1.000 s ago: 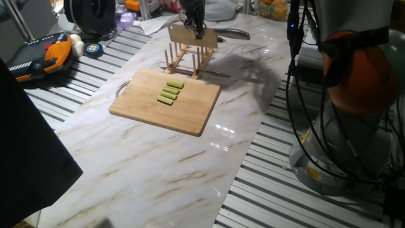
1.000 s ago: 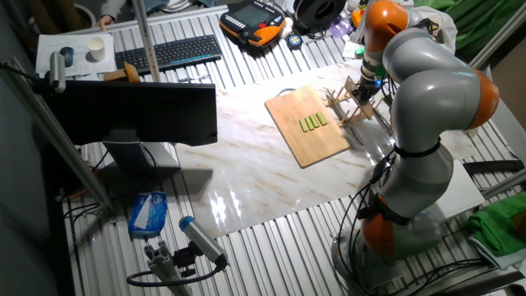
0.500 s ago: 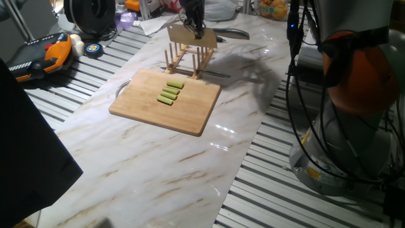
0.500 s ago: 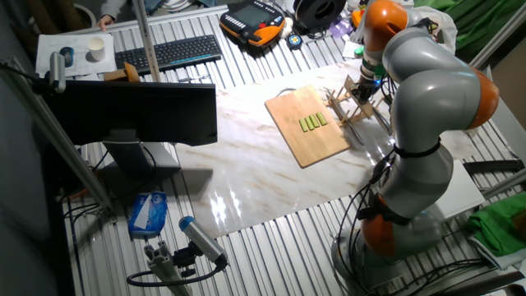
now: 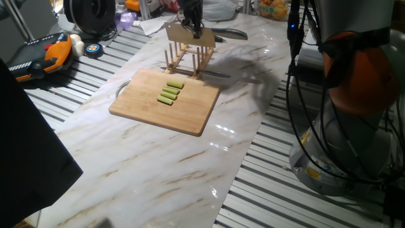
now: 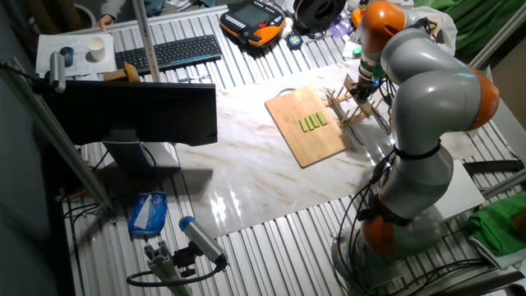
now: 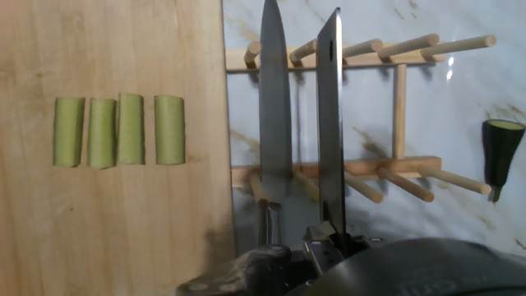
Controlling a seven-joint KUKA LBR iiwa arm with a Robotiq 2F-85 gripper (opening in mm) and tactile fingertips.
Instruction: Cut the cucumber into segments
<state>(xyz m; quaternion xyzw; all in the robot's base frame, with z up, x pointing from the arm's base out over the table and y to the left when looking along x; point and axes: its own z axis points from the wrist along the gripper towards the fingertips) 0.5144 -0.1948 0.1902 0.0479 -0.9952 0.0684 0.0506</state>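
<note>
Several pale green segments (image 5: 169, 92) (image 6: 312, 122) (image 7: 119, 130) lie side by side on the wooden board (image 5: 158, 117) (image 7: 107, 238). A dark green cucumber end piece (image 7: 501, 152) lies on the marble past the wooden rack (image 5: 186, 60) (image 7: 403, 107). My gripper (image 5: 192, 24) (image 6: 366, 78) (image 7: 329, 242) hangs over the rack, shut on a broad knife (image 5: 190, 35) (image 7: 329, 123), whose blade shows edge-on in the hand view. A second knife (image 7: 275, 107) lies flat across the rack, beside the held blade.
The dark green cucumber end lies on the table behind the rack. A teach pendant (image 5: 41, 54) sits at the far left. A keyboard (image 6: 168, 51) and monitor (image 6: 131, 111) stand at one side. The arm's base (image 5: 342, 126) is at the right.
The held knife has shifted slightly to the left over the rack. The segments and board have not moved.
</note>
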